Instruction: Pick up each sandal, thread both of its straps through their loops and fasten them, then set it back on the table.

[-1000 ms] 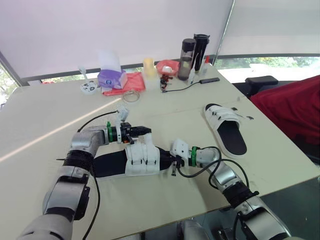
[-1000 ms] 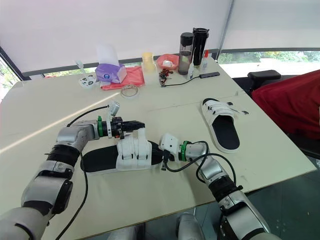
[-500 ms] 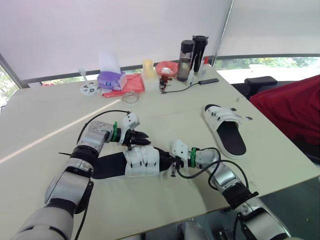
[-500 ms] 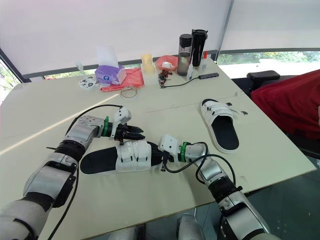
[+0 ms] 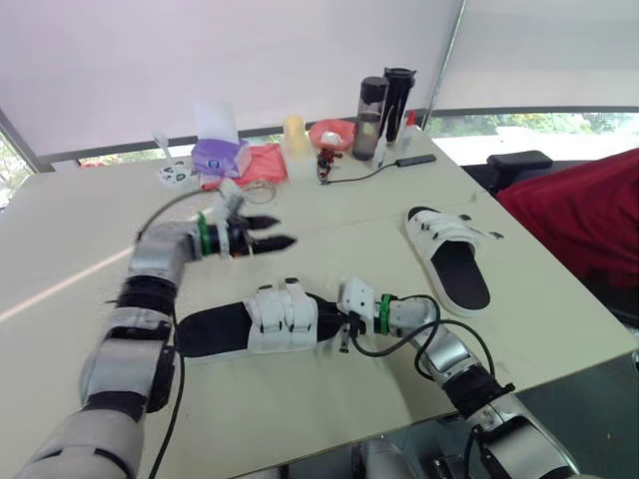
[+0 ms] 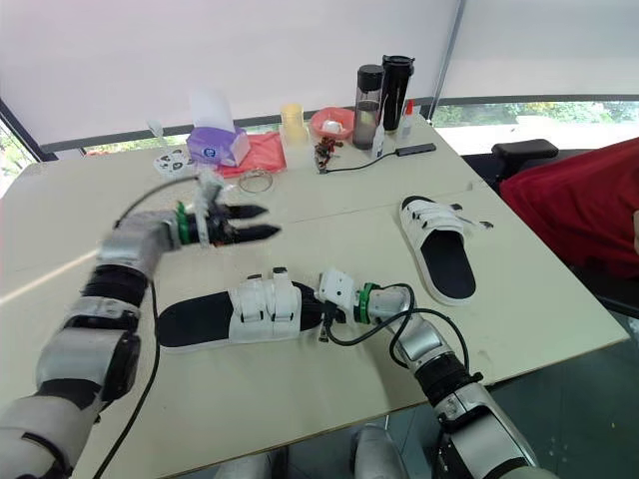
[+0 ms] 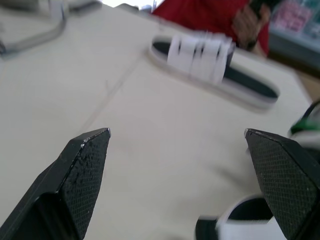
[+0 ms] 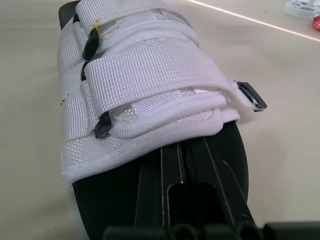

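The near sandal [image 5: 270, 321], black-soled with two white straps, lies flat on the table [image 5: 300, 419] in front of me. My right gripper [image 5: 345, 327] is shut, its fingers [image 8: 185, 170] lying on the black footbed at the sandal's open end, tips under the nearer strap [image 8: 150, 75]. Raised above the table behind the sandal, my left gripper [image 5: 278, 240] is wide open and holds nothing; its fingertips [image 7: 95, 150] point toward the second sandal [image 7: 210, 55]. That second sandal [image 5: 451, 257] lies untouched at the right.
At the table's back stand two dark bottles [image 5: 374, 105], a red bowl [image 5: 334, 133], a purple tissue box [image 5: 222, 157] on a red cloth [image 5: 265, 165] and a cabled device [image 5: 414, 160]. A person in red [image 5: 589, 220] is at the right edge.
My left gripper opened, let go at the near sandal's straps, and lifted away up and back to the left. The right gripper has stayed at the sandal.
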`<state>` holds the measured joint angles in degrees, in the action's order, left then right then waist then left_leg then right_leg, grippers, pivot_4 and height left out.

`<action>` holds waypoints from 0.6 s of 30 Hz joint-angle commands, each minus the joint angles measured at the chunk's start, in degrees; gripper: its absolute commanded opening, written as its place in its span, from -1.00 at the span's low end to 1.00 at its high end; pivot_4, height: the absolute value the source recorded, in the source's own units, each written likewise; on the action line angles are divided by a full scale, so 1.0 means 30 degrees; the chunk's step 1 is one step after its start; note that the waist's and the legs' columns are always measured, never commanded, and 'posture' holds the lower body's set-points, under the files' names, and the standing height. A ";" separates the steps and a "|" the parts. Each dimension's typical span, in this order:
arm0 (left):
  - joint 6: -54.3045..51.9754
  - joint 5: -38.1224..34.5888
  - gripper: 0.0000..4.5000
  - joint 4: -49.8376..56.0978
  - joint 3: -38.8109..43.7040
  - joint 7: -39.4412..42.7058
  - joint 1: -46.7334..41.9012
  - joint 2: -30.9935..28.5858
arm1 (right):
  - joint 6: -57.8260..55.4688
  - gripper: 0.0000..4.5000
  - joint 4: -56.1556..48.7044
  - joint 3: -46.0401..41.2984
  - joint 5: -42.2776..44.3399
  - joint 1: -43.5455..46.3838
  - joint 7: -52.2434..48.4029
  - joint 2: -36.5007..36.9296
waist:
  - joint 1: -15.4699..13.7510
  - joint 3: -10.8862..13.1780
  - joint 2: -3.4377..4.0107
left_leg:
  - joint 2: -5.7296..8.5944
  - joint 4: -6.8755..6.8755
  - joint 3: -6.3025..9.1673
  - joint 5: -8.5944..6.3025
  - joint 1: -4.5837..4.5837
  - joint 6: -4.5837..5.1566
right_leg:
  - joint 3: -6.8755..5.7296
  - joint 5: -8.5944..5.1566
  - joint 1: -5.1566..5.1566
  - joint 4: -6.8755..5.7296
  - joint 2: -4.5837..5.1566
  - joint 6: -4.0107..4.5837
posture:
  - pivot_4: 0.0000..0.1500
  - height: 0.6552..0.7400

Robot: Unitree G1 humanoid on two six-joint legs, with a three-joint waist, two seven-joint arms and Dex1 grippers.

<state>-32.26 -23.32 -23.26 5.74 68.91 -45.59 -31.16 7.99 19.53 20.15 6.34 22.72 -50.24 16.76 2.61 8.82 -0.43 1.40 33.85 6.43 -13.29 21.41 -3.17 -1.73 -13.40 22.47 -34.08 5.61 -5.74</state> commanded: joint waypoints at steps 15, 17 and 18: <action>-1.0495 -0.8576 0.98 1.5629 0.6054 -0.6018 1.3656 -0.2184 | -0.7547 -0.98 -1.1606 -0.4436 0.1992 -0.5249 0.2416 0.3979 | -0.1063 0.0665 -0.0015 | 0.0127 0.0129 -0.0020 0.0048 0.0678 -0.0070 | 0.0011 0.0048 0.0617 -0.0062 -0.0003 0.0059 | 1.00 1.00; -1.0750 -0.9388 0.98 1.6287 0.6299 -0.5810 1.4723 -0.2619 | -0.7913 -0.98 -1.2347 -0.4865 0.2171 -0.5519 0.2376 0.4493 | -0.1068 0.0703 -0.0033 | 0.0126 0.0128 -0.0021 0.0049 0.0685 -0.0071 | 0.0007 0.0052 0.0632 -0.0072 -0.0012 0.0061 | 1.00 1.00; -1.0917 -0.9871 0.98 1.6559 0.6449 -0.5833 1.5141 -0.2742 | -0.8183 -0.98 -1.2732 -0.5131 0.2348 -0.5639 0.2366 0.4709 | -0.1071 0.0712 -0.0032 | 0.0126 0.0126 -0.0023 0.0049 0.0686 -0.0071 | 0.0007 0.0052 0.0635 -0.0071 -0.0013 0.0062 | 1.00 1.00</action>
<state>-64.47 -49.55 22.99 22.94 50.77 -0.90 -38.50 -16.09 -14.54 6.54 11.73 5.94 -43.13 30.32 -0.60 10.95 -0.53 1.77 34.23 6.35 -13.15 23.48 -3.38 -1.70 -13.25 24.38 -34.28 5.57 -5.55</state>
